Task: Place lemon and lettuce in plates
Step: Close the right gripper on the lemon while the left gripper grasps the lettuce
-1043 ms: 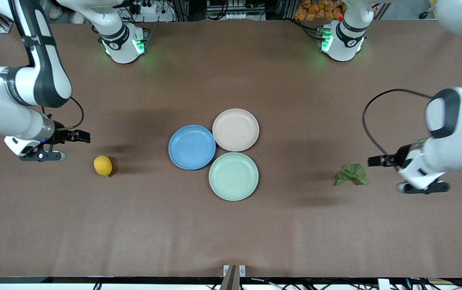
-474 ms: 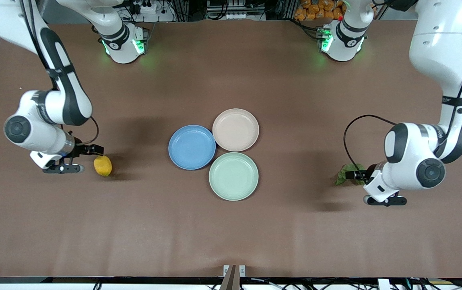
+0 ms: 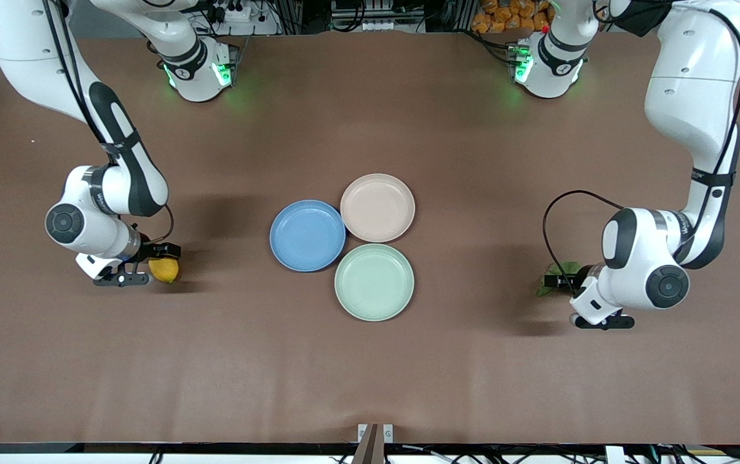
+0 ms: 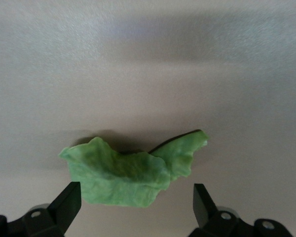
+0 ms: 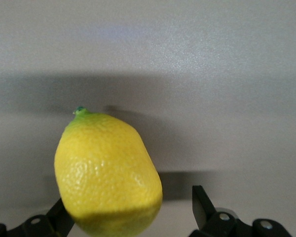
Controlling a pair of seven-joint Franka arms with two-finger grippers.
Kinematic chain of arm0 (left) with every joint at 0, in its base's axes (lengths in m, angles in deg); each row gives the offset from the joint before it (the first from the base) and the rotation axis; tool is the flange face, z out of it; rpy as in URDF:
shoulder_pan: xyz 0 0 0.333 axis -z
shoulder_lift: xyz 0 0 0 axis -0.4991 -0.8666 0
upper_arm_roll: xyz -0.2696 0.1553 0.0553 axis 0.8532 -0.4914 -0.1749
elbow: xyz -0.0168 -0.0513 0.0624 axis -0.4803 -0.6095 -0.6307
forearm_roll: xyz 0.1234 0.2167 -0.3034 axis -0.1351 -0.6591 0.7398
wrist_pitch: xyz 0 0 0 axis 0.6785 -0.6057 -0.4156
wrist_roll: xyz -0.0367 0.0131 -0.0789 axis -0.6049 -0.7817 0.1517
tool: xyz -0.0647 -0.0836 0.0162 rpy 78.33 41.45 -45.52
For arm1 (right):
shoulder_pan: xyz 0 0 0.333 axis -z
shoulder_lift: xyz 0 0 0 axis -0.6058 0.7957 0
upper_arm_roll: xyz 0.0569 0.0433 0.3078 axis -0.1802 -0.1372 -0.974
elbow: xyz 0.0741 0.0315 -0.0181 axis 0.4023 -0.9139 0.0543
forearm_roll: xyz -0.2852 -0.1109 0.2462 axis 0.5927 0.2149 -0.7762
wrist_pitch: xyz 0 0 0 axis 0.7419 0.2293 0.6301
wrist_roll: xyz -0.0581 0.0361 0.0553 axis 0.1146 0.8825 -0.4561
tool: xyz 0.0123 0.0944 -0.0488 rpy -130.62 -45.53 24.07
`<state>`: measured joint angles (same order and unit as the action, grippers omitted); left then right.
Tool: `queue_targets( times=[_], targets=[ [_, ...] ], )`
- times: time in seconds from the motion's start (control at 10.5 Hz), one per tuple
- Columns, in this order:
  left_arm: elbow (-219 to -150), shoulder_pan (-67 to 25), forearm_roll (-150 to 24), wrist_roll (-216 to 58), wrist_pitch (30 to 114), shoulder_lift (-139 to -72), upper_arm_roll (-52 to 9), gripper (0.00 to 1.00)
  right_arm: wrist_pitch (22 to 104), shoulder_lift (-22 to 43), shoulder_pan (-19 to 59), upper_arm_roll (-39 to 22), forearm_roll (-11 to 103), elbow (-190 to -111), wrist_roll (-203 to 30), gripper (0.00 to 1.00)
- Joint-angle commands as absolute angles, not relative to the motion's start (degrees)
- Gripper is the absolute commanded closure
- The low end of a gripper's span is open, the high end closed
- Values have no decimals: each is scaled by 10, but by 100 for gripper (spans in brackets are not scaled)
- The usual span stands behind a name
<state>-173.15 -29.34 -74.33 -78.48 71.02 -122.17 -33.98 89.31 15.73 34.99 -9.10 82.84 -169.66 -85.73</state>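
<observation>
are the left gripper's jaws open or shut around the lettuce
Open. In the left wrist view the left gripper has its jaws spread wide on either side of the lettuce, not touching it.

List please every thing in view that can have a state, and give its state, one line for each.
lemon: on the table, between the open fingers, not gripped
lettuce: flat on the table, not gripped
right gripper: open, around the lemon
left gripper: open, at the lettuce
blue plate: empty
beige-pink plate: empty
mint-green plate: empty
</observation>
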Motion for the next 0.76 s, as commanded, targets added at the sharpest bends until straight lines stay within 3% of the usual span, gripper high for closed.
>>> queue_targets(
  times=[0.0,0.28,0.38,0.47,0.57,0.66],
  targets=[
    [-1731,-293,-757,-774,720,-1226,-340,0,900,161,348,-94,826,-1688,-863,2],
    [-1732,-297,-758,-771,722,-1228,-339,0,900,161,334,-94,826,-1673,-863,23],
    [-1733,-297,-758,-751,722,-1229,-340,6,901,161,332,-94,826,-1673,-863,36],
    [-1733,-301,-758,-742,728,-1232,-340,17,899,161,331,-93,827,-1674,-867,59],
    [-1734,-302,-758,-741,729,-1232,-340,25,893,158,329,-93,827,-1673,-874,93],
    [-1734,-302,-758,-741,729,-1232,-340,26,882,150,319,-94,826,-1670,-867,100]
  ],
)
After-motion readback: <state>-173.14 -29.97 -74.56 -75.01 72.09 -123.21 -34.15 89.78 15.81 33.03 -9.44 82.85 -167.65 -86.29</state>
